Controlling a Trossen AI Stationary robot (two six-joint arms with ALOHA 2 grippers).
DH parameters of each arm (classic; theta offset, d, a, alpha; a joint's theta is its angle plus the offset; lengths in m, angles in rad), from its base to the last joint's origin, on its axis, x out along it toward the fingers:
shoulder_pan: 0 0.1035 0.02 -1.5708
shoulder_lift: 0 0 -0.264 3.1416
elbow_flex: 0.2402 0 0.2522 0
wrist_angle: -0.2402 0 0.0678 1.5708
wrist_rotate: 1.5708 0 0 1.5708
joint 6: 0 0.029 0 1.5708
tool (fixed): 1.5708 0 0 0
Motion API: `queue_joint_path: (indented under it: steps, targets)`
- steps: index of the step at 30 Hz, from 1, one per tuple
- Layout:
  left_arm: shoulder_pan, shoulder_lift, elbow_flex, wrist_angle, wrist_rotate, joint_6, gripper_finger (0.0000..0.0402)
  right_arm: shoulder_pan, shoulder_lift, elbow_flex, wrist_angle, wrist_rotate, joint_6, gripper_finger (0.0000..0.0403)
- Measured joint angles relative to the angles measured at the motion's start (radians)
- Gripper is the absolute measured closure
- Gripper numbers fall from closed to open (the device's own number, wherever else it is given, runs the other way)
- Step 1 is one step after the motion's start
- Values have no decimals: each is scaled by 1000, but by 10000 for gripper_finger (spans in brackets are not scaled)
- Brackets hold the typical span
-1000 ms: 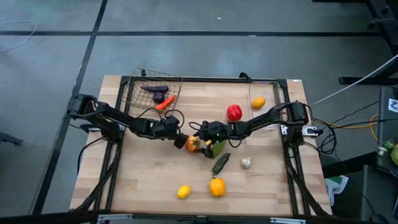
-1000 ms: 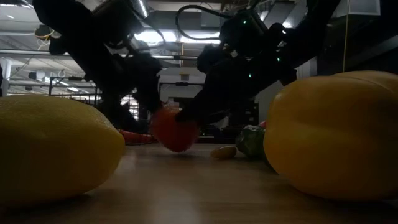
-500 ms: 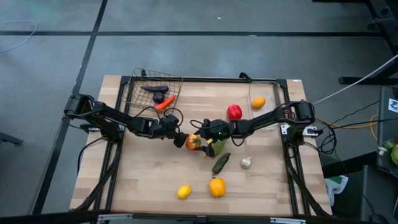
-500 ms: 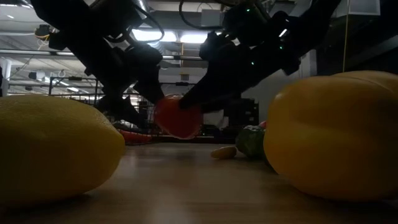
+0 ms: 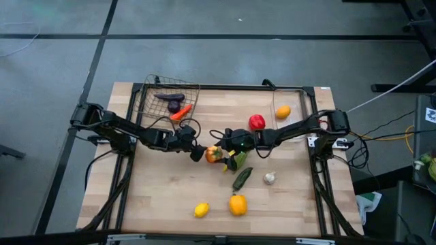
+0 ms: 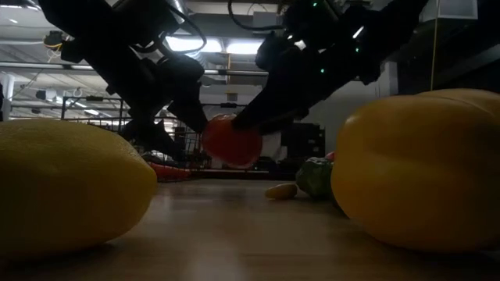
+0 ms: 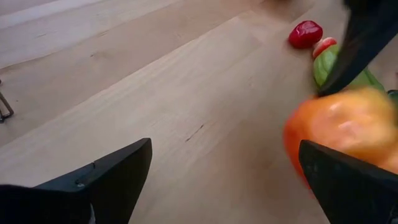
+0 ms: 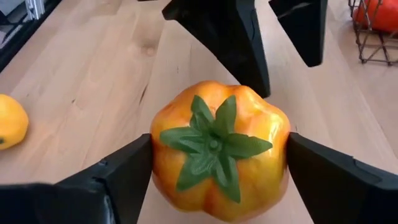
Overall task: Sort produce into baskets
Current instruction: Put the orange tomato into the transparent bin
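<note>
**Orange tomato gripped at mid-table, both grippers meeting over it**

We see the right gripper [image 8: 214, 171] with its two fingers pressed against either side of an orange tomato [image 8: 221, 149], holding it just above the table [image 5: 157, 197] near the middle. In the low view the tomato [image 6: 232, 141] hangs clear of the wood. It is round, with no clear long axis; its green star-shaped calyx faces back toward the right wrist, so the stem end points along the right arm.

The left gripper [image 7: 227, 177] sits just beside the same tomato on the opposite side, its fingers spread wide and clasping nothing; the tomato shows at the edge of one finger in the left wrist view, and we cannot tell whether that finger touches it.

Just beside the tomato lies a green vegetable [image 5: 237, 160], and below it a dark green cucumber [image 5: 242, 178] lying diagonally. A white garlic bulb [image 5: 270, 178] rests near the cucumber. A yellow pepper [image 5: 237, 204] and a lemon [image 5: 201, 209] sit toward the near edge.

The wire basket [image 5: 151, 102] stands at the far left corner, holding a purple eggplant [image 5: 170, 97] lying crosswise and a carrot [image 5: 180, 113]. The clear bin [image 5: 301, 95] at the far right holds an orange fruit [image 5: 283, 111]; a red pepper [image 5: 257, 122] lies just beside it.
</note>
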Motion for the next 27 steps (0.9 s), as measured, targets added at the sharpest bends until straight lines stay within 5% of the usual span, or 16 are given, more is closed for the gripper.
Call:
queue_joint_path:
  steps: [10, 19, 27]
  targets:
    - [0, 0, 1, 0, 0, -7, 2, 0, -224, 1, -230, 86, -77, 66]
    - [0, 0, 1, 9, -1, -18, 2, -15, -513, 1, -505, 354, -159, 66]
    - [0, 0, 1, 20, -1, -18, 2, -159, -708, 1, -735, 525, -158, 65]
